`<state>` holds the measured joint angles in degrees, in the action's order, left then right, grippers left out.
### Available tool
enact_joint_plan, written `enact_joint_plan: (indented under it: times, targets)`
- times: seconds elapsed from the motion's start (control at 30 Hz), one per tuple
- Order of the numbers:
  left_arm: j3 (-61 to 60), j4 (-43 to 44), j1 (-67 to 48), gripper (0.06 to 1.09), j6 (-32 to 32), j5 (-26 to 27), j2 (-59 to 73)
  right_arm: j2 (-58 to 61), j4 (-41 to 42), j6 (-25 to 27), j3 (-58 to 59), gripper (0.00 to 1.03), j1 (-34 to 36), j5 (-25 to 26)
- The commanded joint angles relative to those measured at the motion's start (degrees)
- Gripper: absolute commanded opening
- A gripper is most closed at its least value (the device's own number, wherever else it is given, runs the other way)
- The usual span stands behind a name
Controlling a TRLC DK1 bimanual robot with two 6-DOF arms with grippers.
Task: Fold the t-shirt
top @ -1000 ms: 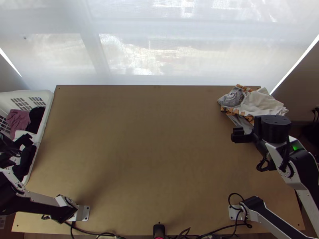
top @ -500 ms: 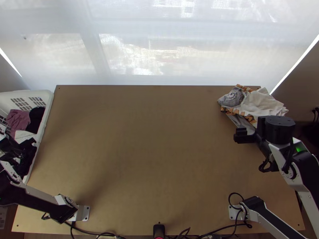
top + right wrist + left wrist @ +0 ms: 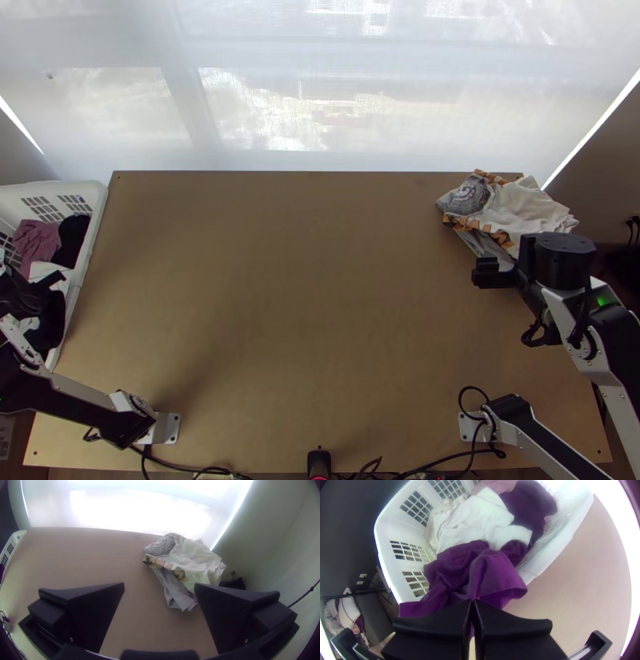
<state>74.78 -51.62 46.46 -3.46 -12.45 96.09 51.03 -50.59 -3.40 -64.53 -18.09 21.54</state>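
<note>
At the left, my left gripper (image 3: 53, 280) is over the laundry basket (image 3: 93, 232). In the left wrist view that gripper (image 3: 472, 602) is shut on a bunched dark purple cloth (image 3: 480, 571), part of it hanging over the fingers. Whether this is a t-shirt I cannot tell. My right gripper (image 3: 485, 273) stands over the table's right part, just in front of a loose clothes pile (image 3: 524, 210). Seen from its wrist, the right gripper (image 3: 159, 588) is open with nothing between its fingers.
Pink cloth (image 3: 36, 240) and white cloth (image 3: 480, 515) lie in the basket along the left edge of the table (image 3: 304, 304). Cables (image 3: 448, 460) run along the near edge. A bright window covering (image 3: 320, 96) hangs behind the table.
The left arm has shifted slightly within the basket area, its forearm swinging a little up and to the right. My right gripper has moved slightly rightward.
</note>
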Motion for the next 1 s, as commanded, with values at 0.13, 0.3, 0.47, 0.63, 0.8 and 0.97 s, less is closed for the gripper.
enact_joint_plan:
  times: [0.13,0.3,0.47,0.63,0.8,0.97]
  targets:
    - [21.90,-11.23,-3.65,0.10,-3.39,7.26,-8.12,0.04,-0.13,-0.03,-0.33,0.98,0.16,-0.01]
    - [34.64,-17.82,-11.48,0.10,-5.76,8.67,-10.84,0.04,-0.13,0.15,-0.68,0.98,0.42,-0.01]
    - [40.70,-18.70,-24.48,0.10,-8.84,8.67,-15.50,-0.22,-0.48,0.50,-1.39,0.98,0.77,-0.01]
    - [41.85,-13.34,-41.18,0.10,-12.88,8.58,-20.33,-0.49,-0.92,0.67,-1.82,0.98,1.39,-0.01]
    - [42.02,-7.54,-55.51,0.10,-14.03,8.49,-21.47,-0.93,-1.62,0.85,-1.91,0.98,1.74,-0.01]
    - [42.64,-6.04,-68.43,0.10,-14.03,8.40,-19.98,-0.93,-2.32,1.38,-2.70,0.98,2.09,-0.01]
